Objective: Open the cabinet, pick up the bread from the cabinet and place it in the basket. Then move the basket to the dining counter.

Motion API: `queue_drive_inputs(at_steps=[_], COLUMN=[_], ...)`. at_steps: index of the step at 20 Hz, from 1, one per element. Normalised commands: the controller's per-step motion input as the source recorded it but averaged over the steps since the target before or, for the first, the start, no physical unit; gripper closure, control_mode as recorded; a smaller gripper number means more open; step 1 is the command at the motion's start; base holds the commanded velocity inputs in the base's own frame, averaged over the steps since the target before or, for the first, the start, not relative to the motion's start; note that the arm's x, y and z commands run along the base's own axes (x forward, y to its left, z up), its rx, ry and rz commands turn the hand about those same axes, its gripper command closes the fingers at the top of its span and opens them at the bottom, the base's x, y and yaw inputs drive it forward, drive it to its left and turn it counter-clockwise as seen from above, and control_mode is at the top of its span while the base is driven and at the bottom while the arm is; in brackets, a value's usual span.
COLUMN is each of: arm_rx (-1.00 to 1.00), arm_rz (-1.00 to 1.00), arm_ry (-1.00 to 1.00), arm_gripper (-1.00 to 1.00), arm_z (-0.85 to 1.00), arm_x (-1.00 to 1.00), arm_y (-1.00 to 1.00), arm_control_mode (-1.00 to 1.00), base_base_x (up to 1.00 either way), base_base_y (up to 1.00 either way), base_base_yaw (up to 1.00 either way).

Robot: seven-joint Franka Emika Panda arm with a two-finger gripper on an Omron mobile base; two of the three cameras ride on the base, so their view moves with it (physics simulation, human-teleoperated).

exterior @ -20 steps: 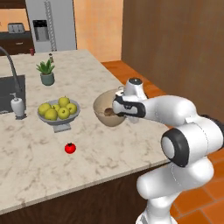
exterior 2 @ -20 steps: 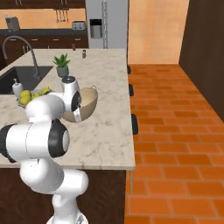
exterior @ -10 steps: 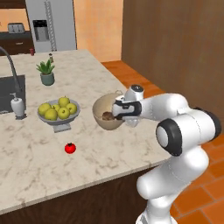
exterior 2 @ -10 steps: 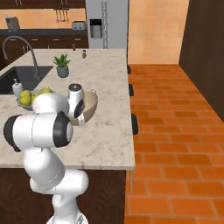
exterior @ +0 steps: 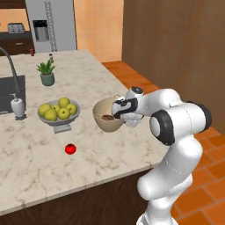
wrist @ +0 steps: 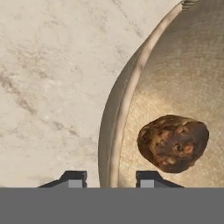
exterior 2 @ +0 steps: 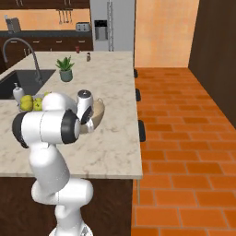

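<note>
We see the tan round woven basket [wrist: 183, 78] right of frame in the hand view, on the beige marble table [exterior: 30, 154], with the small dark brown bread lump [wrist: 173, 142] inside. The gripper [wrist: 107, 177] straddles the rim with its jaws parted, not clamping. We judge the basket light and stiff, so the rim is the hold.

A: Where is there room on the light beige marble surface [exterior: 88, 149]?

B: Wide bare marble lies in front and beyond. The pincer [wrist: 107, 178] straddles the tan round basket [exterior: 102, 123]'s rim. The small red tomato [exterior: 70, 149] sits well apart.

A: Obstacles?

B: The grey bowl of green apples [exterior: 58, 113] stands just beside the basket, and a potted green plant [exterior: 46, 73] farther back.
</note>
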Motion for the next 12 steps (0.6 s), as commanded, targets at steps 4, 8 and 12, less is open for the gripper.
queue_drive_inputs(at_steps=[4,8,12], arm_rx=[0.00,0.00,0.00], arm_rz=[0.07,0.09,0.06], arm_ry=[-0.01,0.00,0.00], arm_gripper=[-1.00,-1.00,-1.00], arm_z=[0.12,0.54,0.84], arm_x=[0.01,-0.13,-0.39], arm_y=[0.00,0.00,0.00], arm_control_mode=[-1.00,-1.00,-1.00], base_base_x=[0.00,0.00,0.00], base_base_y=[0.00,0.00,0.00], base_base_yaw=[0.00,0.00,0.00])
